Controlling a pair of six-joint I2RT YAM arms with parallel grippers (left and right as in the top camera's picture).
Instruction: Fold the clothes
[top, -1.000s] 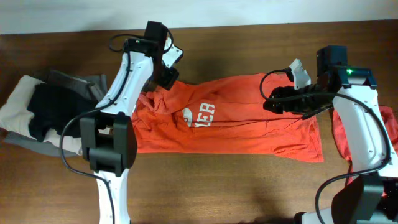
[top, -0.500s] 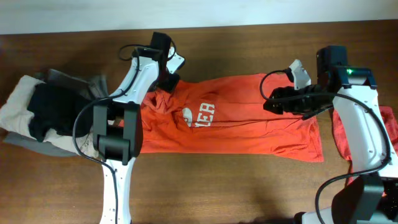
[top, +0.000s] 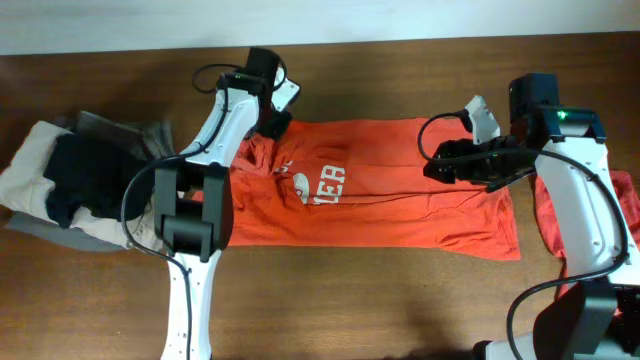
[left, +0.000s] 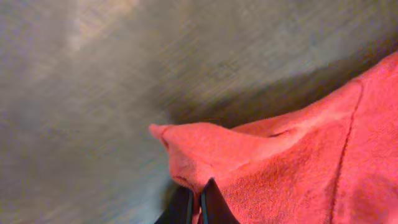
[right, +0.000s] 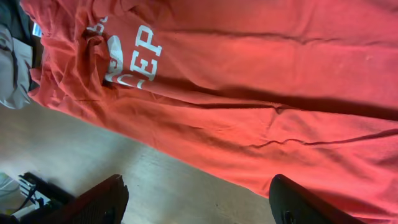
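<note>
Overhead view: the orange-red T-shirt (top: 400, 205) lies spread flat across the middle of the wooden table (top: 350, 310), long axis running 9 to 3 o'clock, with its white print (top: 325, 182) left of centre. The left gripper (top: 272, 125) sits at the shirt's 11 o'clock corner, on the cloth edge. The right gripper (top: 436, 163) hangs over the shirt's 3 o'clock end, fingers pointing toward 9 o'clock. A second red garment (top: 547, 220) lies at the table's 3 o'clock edge, partly under the right arm and just beside the shirt. A pile of beige, black and grey clothes (top: 70, 185) rests at 9 o'clock, apart from the shirt. Left wrist view: the left gripper (left: 194, 202) is at 6 o'clock in frame, its dark fingers (left: 211, 205) pressed together with a raised fold of the T-shirt (left: 261, 162) pinched between them; the table behind is blurred. Right wrist view: the right gripper (right: 198, 186) has its fingers (right: 102, 202) spread wide at 7 and 5 o'clock with nothing between them; the T-shirt (right: 261, 93) fills the frame from 9 through 3 o'clock, clear of the fingers.
</note>
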